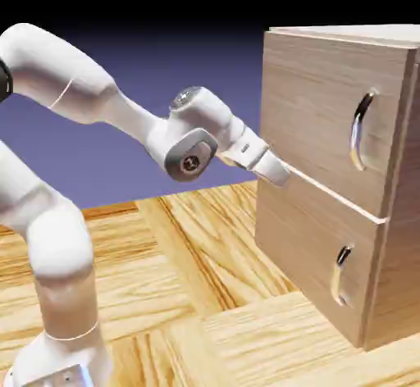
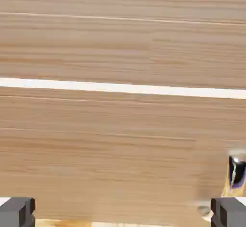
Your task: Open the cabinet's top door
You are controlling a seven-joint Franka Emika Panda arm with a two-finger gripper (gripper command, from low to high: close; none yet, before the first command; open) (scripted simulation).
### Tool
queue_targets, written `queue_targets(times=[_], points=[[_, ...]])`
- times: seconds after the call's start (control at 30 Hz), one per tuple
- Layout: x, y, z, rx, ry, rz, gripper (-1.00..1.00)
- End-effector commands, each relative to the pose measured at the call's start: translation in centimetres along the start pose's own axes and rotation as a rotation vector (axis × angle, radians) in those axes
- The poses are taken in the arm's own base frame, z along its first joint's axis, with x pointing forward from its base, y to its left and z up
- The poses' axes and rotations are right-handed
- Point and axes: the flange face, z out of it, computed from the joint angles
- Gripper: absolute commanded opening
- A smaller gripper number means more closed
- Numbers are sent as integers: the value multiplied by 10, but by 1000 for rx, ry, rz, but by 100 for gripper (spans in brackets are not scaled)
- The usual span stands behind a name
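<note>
Reaching from the frame's left, jaws (image 1: 277, 171) spread wide, gripping nothing, short of cabinet (image 1: 312, 238) front at the seam, top door (image 1: 328, 106) sitting fully closed, handle (image 1: 359, 131) at right.

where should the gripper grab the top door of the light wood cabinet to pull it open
Grip the long curved silver handle on the larger light-wood top door. It bows out from the panel, leaving a gap, so come straight at the door's front with one finger on each side of the bar. The two-finger gripper is currently at the door's opposite lower edge, well away from that handle.
</note>
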Motion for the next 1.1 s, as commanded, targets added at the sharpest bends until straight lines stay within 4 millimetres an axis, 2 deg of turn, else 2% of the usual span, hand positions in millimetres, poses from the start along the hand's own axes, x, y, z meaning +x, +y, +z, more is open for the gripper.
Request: queue_targets(times=[0.0, 0.27, 0.53, 0.8, 1.07], points=[[2, -5, -4, 10, 8, -5, 100], [16, -34, -35, 86, 78, -39, 100], [30, -49, -63, 160, 155, -58, 100], [44, -51, -85, 230, 235, -62, 100], [60, -41, -97, 299, 314, -53, 100]])
